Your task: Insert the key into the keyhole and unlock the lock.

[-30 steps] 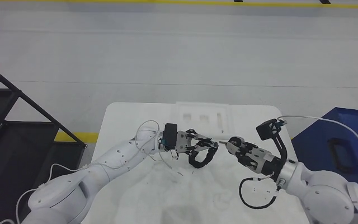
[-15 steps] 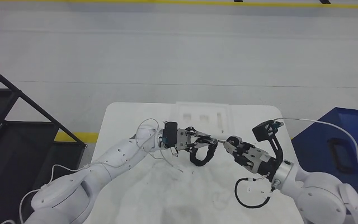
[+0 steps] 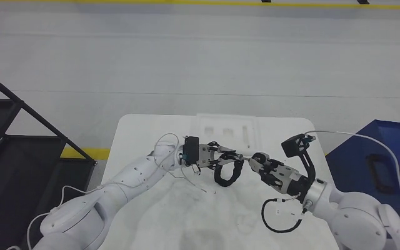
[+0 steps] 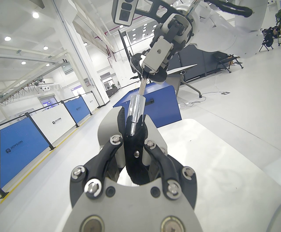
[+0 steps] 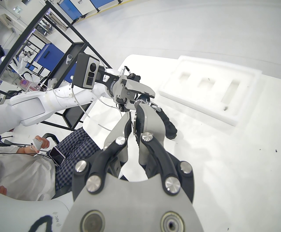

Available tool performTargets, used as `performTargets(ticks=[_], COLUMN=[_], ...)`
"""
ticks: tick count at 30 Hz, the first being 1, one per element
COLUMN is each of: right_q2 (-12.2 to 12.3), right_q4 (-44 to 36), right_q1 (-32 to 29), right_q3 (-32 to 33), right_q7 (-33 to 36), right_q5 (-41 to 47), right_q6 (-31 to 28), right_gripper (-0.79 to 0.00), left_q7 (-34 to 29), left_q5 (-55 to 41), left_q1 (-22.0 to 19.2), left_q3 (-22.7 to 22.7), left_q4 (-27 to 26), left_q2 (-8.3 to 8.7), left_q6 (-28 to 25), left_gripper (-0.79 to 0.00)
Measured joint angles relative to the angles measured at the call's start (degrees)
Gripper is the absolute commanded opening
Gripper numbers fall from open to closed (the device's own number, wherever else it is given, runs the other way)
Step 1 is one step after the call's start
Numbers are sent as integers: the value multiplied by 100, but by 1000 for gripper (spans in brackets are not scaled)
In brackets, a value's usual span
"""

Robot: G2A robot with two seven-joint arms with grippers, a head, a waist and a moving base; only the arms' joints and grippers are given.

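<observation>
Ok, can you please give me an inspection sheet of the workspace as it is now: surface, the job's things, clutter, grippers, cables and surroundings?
Surface: white table, with a few small dark specks.
Job's things: lock, a chrome cylinder on a black loop, held above the table; key, its shaft meets the cylinder's end, depth cannot be told.
Clutter: white foam tray with recesses, at the table's far edge.
Grippers: left gripper, fingers shut on the lock; right gripper, fingers shut on the key.
Cables: black cable looping off the right arm; thin white cable along the left arm.
Surroundings: black rack beside the table on the left arm's side, blue box on the right arm's side.
</observation>
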Motion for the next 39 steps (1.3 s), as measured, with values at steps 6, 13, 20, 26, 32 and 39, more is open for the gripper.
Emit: performTargets(ticks=[6, 13, 20, 26, 32, 39], right_q2=[2, 4, 5, 8, 10, 12], right_q4=[0, 0, 0, 0, 0, 0], right_q1=[14, 22, 13, 31, 68, 75], right_q3=[-13, -23, -19, -49, -95, -99], right_q7=[11, -6, -44, 11, 53, 42], right_q5=[33, 5, -30, -33, -68, -55], right_q6=[37, 126, 198, 220, 265, 273], right_gripper=[-785, -785, -785, -785, -785, -785], left_q7=[9, 11, 15, 6, 1, -17], left_q5=[69, 91, 90, 71, 92, 141], left_q1=[25, 47, 66, 74, 59, 42], left_q3=[-33, -68, -95, -99, -93, -93], left_q4=[29, 20, 22, 12, -38, -32], left_q2=[-35, -57, -51, -42, -37, -25], left_q6=[10, 12, 15, 6, 1, -17], left_gripper=[-785, -785, -785, -785, -785, -785])
